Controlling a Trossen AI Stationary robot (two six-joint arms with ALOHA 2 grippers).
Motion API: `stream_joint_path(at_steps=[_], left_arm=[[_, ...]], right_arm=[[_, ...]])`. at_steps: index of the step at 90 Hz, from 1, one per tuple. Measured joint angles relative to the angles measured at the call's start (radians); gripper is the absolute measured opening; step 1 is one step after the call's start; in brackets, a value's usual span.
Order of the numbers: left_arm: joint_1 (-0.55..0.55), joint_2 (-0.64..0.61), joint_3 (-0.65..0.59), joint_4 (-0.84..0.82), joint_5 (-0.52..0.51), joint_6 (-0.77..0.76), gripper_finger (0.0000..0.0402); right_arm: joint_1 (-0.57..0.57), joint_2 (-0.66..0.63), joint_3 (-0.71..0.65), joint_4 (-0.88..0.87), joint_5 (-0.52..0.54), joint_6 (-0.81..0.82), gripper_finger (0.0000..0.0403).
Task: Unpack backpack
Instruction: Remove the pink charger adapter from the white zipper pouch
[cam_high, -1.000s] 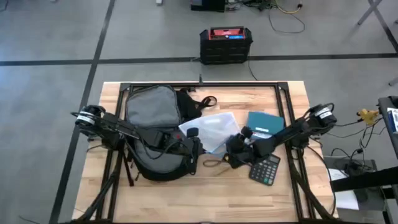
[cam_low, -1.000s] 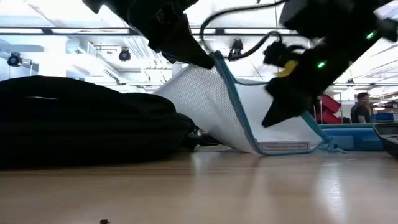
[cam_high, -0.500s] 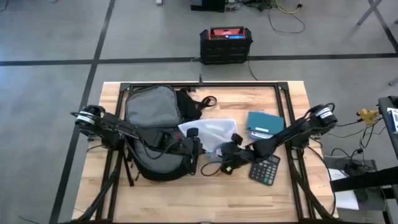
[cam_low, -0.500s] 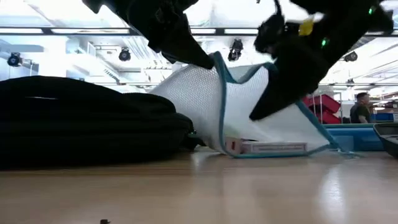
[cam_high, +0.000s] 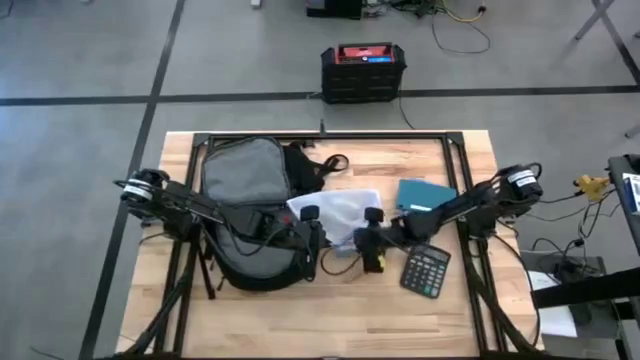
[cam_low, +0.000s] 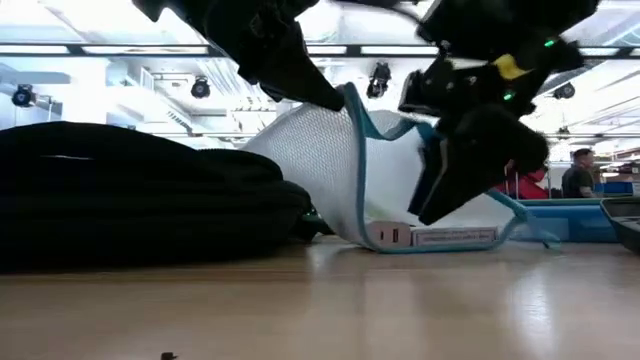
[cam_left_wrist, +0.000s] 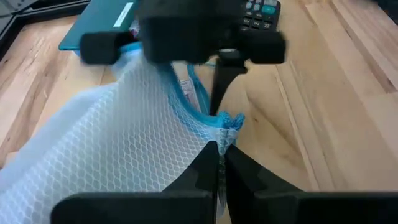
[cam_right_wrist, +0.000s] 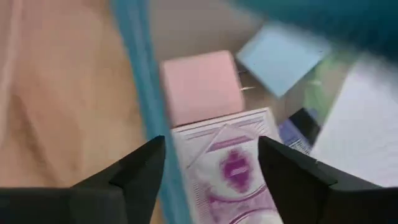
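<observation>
The black backpack (cam_high: 245, 195) lies on the table's left half, grey lining up. Right of it, a white mesh pouch (cam_high: 345, 212) with blue trim stands half raised, its bottom edge (cam_low: 440, 240) on the table. My left gripper (cam_left_wrist: 219, 155) is shut on its rim. My right gripper (cam_right_wrist: 211, 168) is open at the pouch's mouth (cam_low: 440, 190), pointing down. Its fingers stand on either side of a purple-patterned card box (cam_right_wrist: 233, 165) and the blue trim (cam_right_wrist: 146, 106). A pink block (cam_right_wrist: 199, 84) lies beyond. My left gripper pinches the pouch's blue-trimmed top rim (cam_left_wrist: 221, 121) between its two fingers, at a corner of the opening. The fingers come slanting down from the table's left side. The mesh hangs from the hold (cam_low: 345, 100), drawn up, with the pouch's bottom resting on the table.
A teal notebook (cam_high: 425, 195) and a black calculator (cam_high: 427, 270) lie right of the pouch, under my right arm. Loose backpack straps (cam_high: 325, 165) lie behind the pouch. A black box with red top (cam_high: 363, 70) stands on the floor beyond the far edge.
My right gripper has gone toward the table's left and tipped down to the pouch's mouth. The pouch's open side has spread apart and its lower part has bunched toward the backpack, while the held rim stayed where it was.
</observation>
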Motion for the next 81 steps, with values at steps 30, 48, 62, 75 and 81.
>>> stream_joint_path(at_steps=[30, 48, 62, 75, 81], left_arm=[[0.000, 0.000, 0.000, 0.005, 0.000, 0.015, 0.0000], [-0.001, 0.000, 0.000, 0.006, 0.000, -0.003, 0.0000], [-0.001, 0.000, -0.001, 0.005, 0.000, -0.006, 0.0000], [-0.002, 0.000, -0.001, 0.005, 0.000, -0.006, 0.0000], [-0.002, 0.000, -0.001, 0.005, 0.000, -0.007, 0.0000]], right_arm=[[-0.047, 0.009, 0.000, 0.172, -0.149, -0.126, 0.0311], [-0.051, 0.085, 0.002, 0.291, -0.147, -0.133, 0.0299], [-0.048, 0.142, 0.015, 0.312, -0.139, -0.155, 0.0305], [-0.057, 0.154, 0.015, 0.328, -0.134, -0.162, 0.0307], [-0.058, 0.152, 0.014, 0.322, -0.128, -0.178, 0.0304]])
